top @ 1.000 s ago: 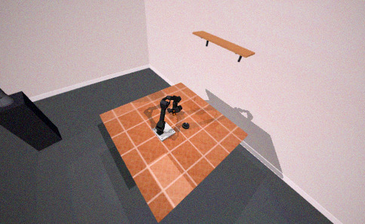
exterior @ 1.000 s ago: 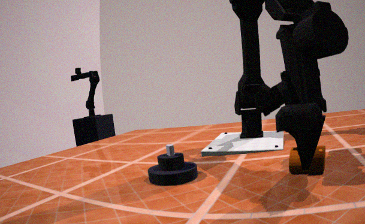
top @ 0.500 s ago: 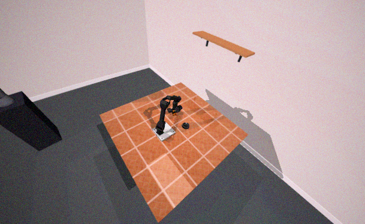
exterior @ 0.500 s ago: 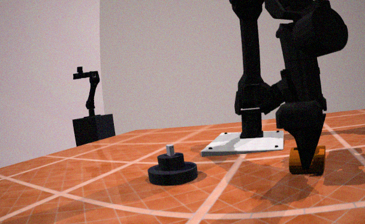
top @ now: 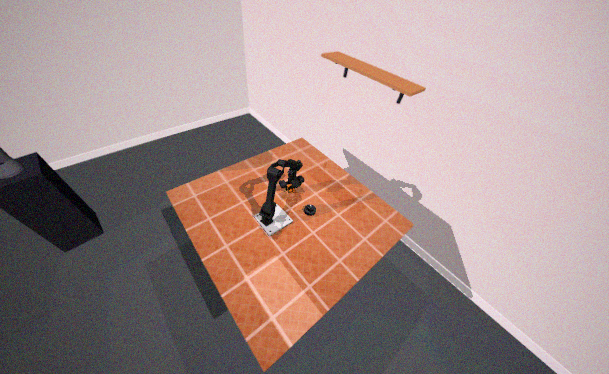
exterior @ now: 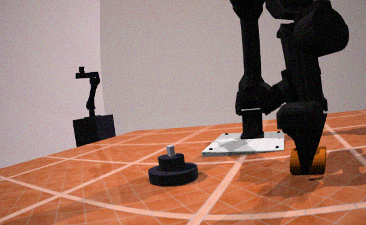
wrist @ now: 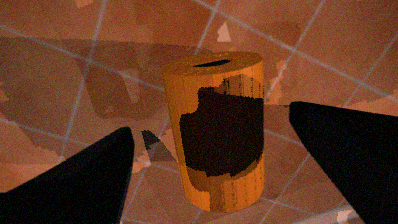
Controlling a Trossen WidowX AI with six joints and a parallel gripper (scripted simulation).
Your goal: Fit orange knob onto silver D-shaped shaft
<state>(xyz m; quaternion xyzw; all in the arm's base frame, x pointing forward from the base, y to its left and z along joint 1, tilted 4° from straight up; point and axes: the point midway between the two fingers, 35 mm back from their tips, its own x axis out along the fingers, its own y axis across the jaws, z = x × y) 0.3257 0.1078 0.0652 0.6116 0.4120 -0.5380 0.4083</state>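
Observation:
The orange knob lies on its side on the tiled floor, to the right of the arm's base. In the wrist view its end with the dark hole is visible at the top. My gripper is open, pointing down, with one finger on each side of the knob and a gap between them and it. The black round pedestal with the silver shaft stands apart, to the left of the knob in the exterior view.
The arm's grey base plate lies between pedestal and knob, further back. A black box with a second arm stands off the tiles. A wooden shelf hangs on the wall.

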